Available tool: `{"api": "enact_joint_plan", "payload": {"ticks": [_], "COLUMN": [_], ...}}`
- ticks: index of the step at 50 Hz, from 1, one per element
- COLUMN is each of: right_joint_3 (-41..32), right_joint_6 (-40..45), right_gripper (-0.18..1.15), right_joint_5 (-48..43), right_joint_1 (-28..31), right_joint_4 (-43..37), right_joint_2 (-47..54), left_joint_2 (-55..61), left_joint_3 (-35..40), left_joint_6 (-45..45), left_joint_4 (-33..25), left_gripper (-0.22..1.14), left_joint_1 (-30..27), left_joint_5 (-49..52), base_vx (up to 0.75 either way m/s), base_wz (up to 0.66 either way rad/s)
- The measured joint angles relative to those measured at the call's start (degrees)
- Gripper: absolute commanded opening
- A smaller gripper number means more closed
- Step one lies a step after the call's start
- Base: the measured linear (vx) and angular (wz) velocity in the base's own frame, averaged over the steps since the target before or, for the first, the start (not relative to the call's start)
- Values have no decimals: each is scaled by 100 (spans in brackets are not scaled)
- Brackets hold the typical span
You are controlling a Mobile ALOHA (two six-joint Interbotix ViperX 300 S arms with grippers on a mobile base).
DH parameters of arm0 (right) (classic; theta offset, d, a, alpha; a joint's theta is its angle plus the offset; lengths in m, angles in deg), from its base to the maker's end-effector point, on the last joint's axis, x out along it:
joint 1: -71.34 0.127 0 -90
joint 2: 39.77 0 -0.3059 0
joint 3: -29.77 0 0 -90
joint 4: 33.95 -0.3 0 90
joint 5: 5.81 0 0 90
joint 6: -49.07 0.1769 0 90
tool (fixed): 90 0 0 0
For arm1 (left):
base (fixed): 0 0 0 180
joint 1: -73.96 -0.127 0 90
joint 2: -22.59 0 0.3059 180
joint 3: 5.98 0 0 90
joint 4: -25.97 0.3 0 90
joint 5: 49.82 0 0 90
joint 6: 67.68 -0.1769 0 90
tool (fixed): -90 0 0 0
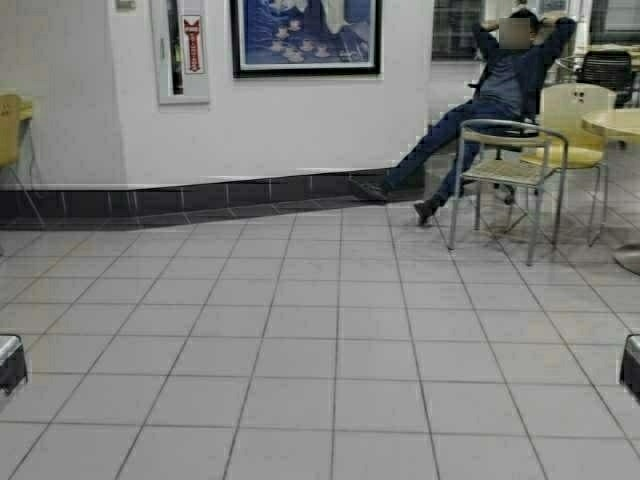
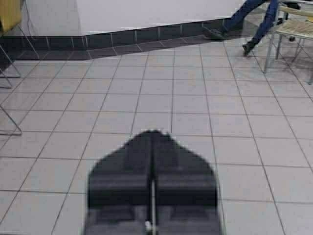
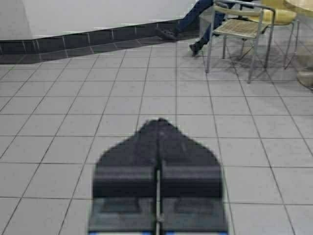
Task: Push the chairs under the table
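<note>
Both grippers closed and held low over bare floor tiles (image 1: 330,340).
Left gripper (image 2: 152,134) and right gripper (image 3: 158,122) have jaws pressed together, holding nothing, likely tucked for driving; one yellow chair (image 1: 10,130) stands far left, no long table in view.

Even, bright indoor light; soft glare on floor tiles (image 1: 300,330), wrist views slightly blurred.

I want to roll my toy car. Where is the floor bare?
The tiled floor lies bare from the dark wall base forward. It is crowded at the right: a grey armchair, a yellow chair, a person's legs.
</note>
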Motion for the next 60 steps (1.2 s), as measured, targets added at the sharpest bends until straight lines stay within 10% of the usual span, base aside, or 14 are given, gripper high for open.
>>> {"api": "enact_joint_plan", "payload": {"ticks": [60], "right_joint_3": [-97], "right_joint_6": [369], "right_gripper": [4], "right_joint_5": [53], "right_joint_1": [-202], "right_joint_4": [0], "right_joint_2": [255], "left_joint_2": [-202], "left_joint_3": [-202], "left_joint_6": [-536], "left_joint_4": [53], "left_gripper": [3], "left_joint_1": [0], "left_joint_5": [0], "base_vx": [30], "base_wz": [26]}}
